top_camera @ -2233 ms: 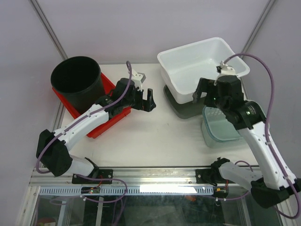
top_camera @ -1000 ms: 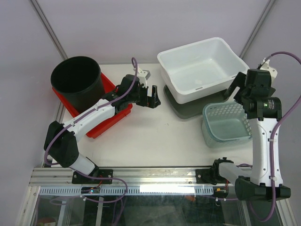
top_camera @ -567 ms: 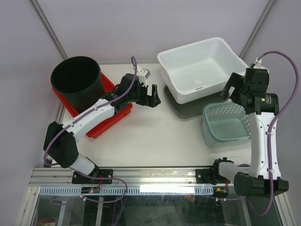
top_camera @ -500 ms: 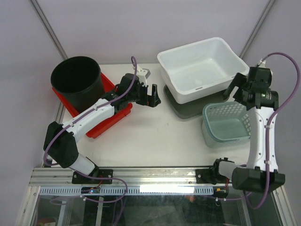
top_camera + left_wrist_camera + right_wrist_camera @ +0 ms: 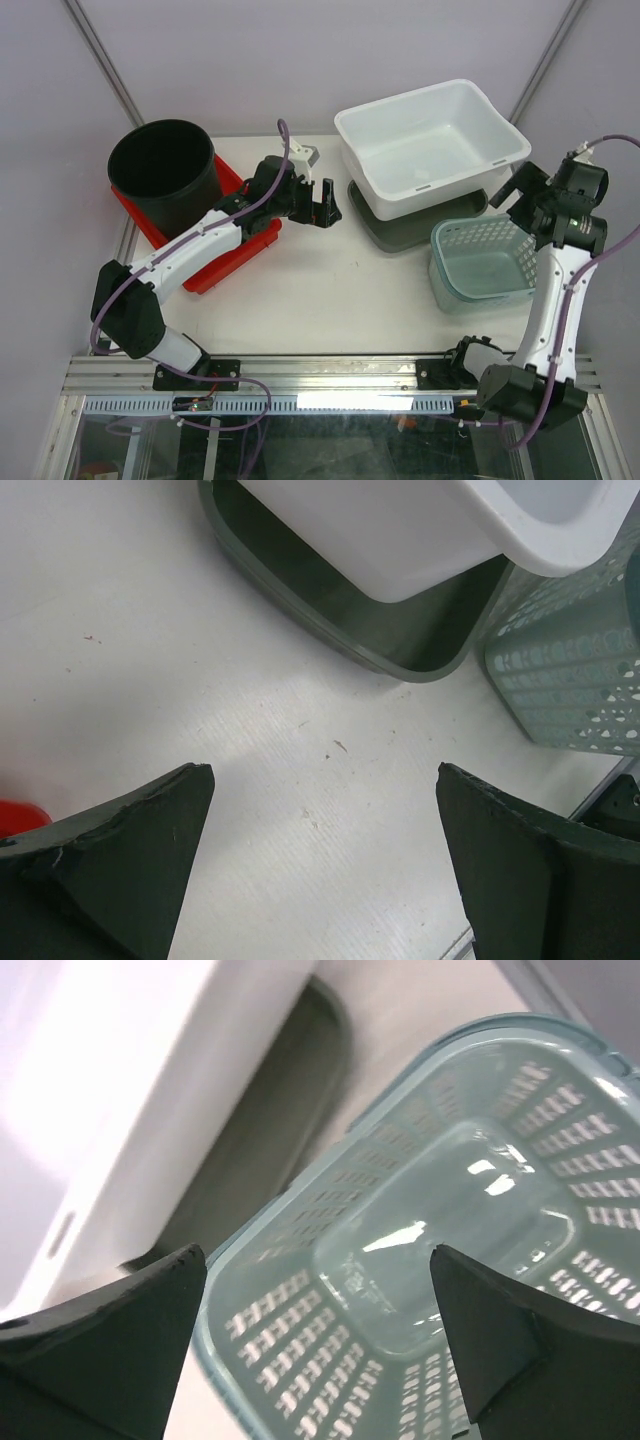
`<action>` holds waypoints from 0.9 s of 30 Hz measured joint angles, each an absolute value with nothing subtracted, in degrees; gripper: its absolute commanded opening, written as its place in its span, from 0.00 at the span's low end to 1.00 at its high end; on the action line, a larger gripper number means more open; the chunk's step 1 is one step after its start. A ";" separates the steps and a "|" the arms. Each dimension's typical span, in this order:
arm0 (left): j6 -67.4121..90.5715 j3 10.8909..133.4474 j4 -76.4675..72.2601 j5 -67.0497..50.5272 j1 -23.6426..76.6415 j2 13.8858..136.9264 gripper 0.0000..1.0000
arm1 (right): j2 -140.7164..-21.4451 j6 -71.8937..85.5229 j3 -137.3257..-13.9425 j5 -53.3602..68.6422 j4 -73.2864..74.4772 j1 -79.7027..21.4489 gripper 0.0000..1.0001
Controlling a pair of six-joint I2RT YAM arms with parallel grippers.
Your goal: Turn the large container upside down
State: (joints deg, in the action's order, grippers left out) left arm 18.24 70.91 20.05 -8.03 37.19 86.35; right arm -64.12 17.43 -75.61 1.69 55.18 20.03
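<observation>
Large container (image 5: 430, 145): seen upright at the far right of the table (image 5: 330, 290), apparently rested on a grey-green tray (image 5: 400, 232).
Left gripper (image 5: 320, 208): fingers held apart, nothing gripped.
Right gripper (image 5: 320, 1260): fingers spread above the basket (image 5: 440, 1230).

- One large white container (image 5: 430, 140).
- One grey-green tray (image 5: 398, 236).
- One teal perforated basket (image 5: 482, 268).
- One black bucket (image 5: 185, 205).
- One red tray (image 5: 232, 262).
- Two robot arms: left arm (image 5: 195, 250), right arm (image 5: 555, 300).
- Two pincers: left pincer (image 5: 322, 770), right pincer (image 5: 320, 1255).
- One worktop (image 5: 320, 295).
</observation>
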 measured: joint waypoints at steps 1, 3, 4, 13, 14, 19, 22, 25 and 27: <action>18.24 70.91 20.16 -7.97 37.19 86.21 0.99 | -62.43 17.41 -75.66 3.51 55.16 19.81 0.99; 18.26 70.91 20.43 -7.57 37.19 85.89 0.99 | -59.53 17.52 -75.66 7.11 55.09 19.03 0.98; 18.33 70.91 20.58 -7.35 37.19 85.69 0.99 | -57.91 17.69 -75.48 9.23 54.85 17.98 0.98; 21.12 70.57 21.43 -4.71 35.07 81.32 0.99 | -51.22 20.78 -66.78 10.59 53.43 -9.47 0.93; 21.47 70.57 21.37 -4.56 34.74 81.06 0.99 | -52.34 21.21 -66.19 8.34 54.17 -12.97 0.93; 23.18 69.73 21.41 -3.86 34.41 80.97 0.99 | -59.07 24.16 -64.01 -3.01 57.36 -25.21 0.91; 23.64 68.86 21.32 -3.97 34.44 80.97 0.99 | -59.13 25.19 -63.51 -6.57 58.41 -26.68 0.89; 23.94 68.42 21.19 -4.40 34.44 80.99 0.99 | -57.95 25.80 -63.55 -8.58 58.83 -26.74 0.88; 24.21 68.42 20.91 -4.58 34.41 81.01 0.99 | -57.28 26.09 -63.96 -9.23 59.53 -26.74 0.88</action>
